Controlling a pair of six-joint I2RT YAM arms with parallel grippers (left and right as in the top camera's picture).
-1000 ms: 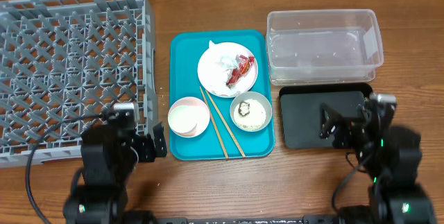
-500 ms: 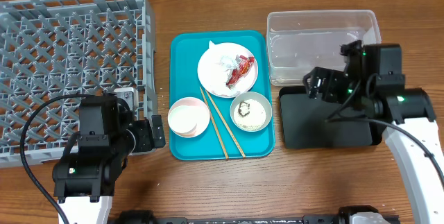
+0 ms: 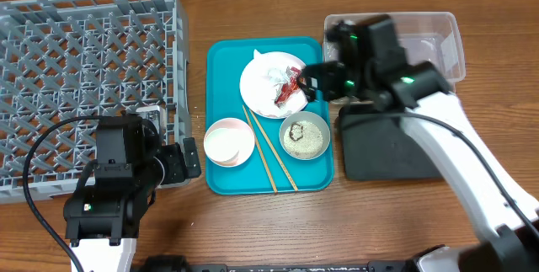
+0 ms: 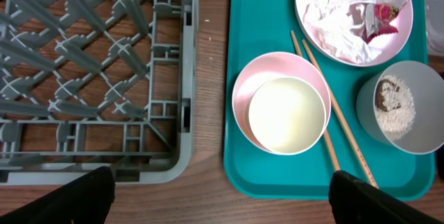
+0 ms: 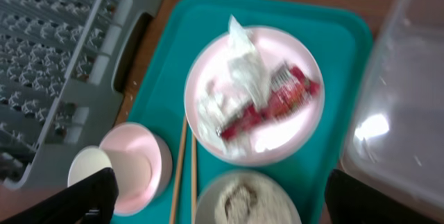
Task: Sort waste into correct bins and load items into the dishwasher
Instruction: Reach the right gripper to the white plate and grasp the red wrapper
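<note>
The rack (image 3: pixel 84 78) fills the far left of the bench (image 3: pixel 253 221). Just right of it lies a teal tray (image 3: pixel 221 70) that carries all the tableware. At the tray's far end sits the plate (image 5: pixel 291 137), and on it are the tissue (image 5: pixel 239 78) and the red wrapper (image 5: pixel 274 102), touching each other. At the near left of the tray stands the pink bowl (image 4: pixel 246 89) with the cup (image 4: pixel 286 116) set inside it. At the near right stands the grey-green bowl (image 4: pixel 365 113), which holds the rice (image 4: pixel 399 116) and a brown bit (image 4: pixel 383 98). The chopsticks (image 4: pixel 340 114) lie on the tray between the two bowls, running from the plate's near edge toward the tray's near right corner.

Right of the tray, the clear tub (image 3: pixel 446 53) stands far and the black tray (image 3: pixel 379 150) near, side by side.

The right tool (image 3: pixel 316 80) hangs over the right edge of the plate, by the wrapper, its fingers spread wide and nothing between them. The left tool (image 3: pixel 181 161) is at the rack's near right corner, beside the pink bowl, also spread wide and gripping nothing.
</note>
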